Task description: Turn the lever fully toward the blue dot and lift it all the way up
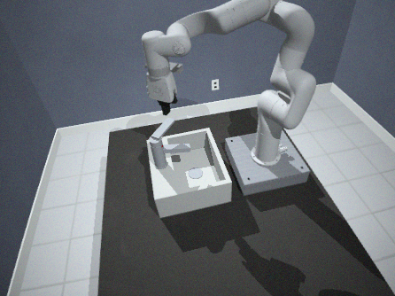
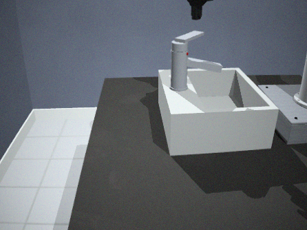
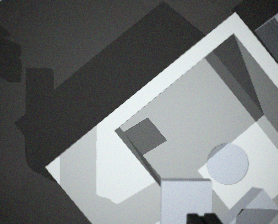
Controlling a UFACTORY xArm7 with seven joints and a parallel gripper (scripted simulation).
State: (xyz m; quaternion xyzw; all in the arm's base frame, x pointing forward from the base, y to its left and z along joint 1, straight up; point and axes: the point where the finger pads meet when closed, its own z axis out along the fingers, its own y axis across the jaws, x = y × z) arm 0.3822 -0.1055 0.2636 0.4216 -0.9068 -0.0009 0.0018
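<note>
A grey mixer tap stands at the left rim of a white square basin. Its flat lever is tilted up a little and points away from the tap body. A small red dot shows on the tap body above the spout. No blue dot is in view. My gripper is shut on nothing and hangs a short way above the lever's free end, not touching it.
The basin has a round drain in its floor. The arm's grey base plate stands right of the basin on the dark counter. Pale tiled floor lies around it.
</note>
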